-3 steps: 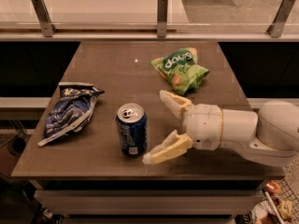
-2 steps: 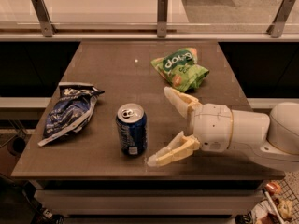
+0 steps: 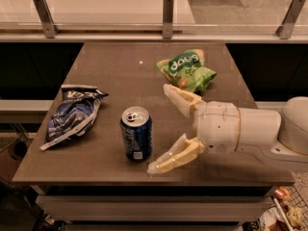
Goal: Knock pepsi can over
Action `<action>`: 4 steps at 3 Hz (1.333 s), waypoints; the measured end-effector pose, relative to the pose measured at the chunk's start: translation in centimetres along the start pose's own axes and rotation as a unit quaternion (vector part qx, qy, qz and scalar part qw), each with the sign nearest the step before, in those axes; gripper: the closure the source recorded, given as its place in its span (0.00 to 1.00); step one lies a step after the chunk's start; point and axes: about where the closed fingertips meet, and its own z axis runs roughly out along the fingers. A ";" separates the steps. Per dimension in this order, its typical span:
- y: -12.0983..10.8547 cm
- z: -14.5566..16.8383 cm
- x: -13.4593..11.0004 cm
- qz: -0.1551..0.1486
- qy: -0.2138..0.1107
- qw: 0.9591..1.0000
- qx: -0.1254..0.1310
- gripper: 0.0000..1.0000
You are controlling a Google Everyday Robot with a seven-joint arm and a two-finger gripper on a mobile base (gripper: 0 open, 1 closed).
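Observation:
The pepsi can point(image 3: 136, 134), dark blue with a silver top and pull tab, stands upright on the brown table point(image 3: 110, 71) near its front edge. My gripper point(image 3: 161, 129) is open, just to the right of the can, pointing left at it. One pale fingertip point(image 3: 168, 91) is behind and to the right of the can. The other fingertip point(image 3: 155, 167) is at the can's front right, close to its base. The can is outside the fingers and nothing is held.
A dark blue-and-white chip bag point(image 3: 72, 114) lies left of the can. A green snack bag point(image 3: 186, 70) lies behind the gripper. The table's front edge is close below the can. A glass railing with metal posts point(image 3: 167, 11) runs behind the table.
The gripper has risen slightly, staying open beside the can. The can has not moved and still stands upright.

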 end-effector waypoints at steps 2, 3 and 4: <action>0.3 2.5 -0.5 0.012 0.032 0.999 -0.029 0.00; 0.4 3.4 0.0 0.021 0.029 0.999 -0.040 0.00; 0.1 4.1 0.9 0.032 0.018 0.998 -0.043 0.00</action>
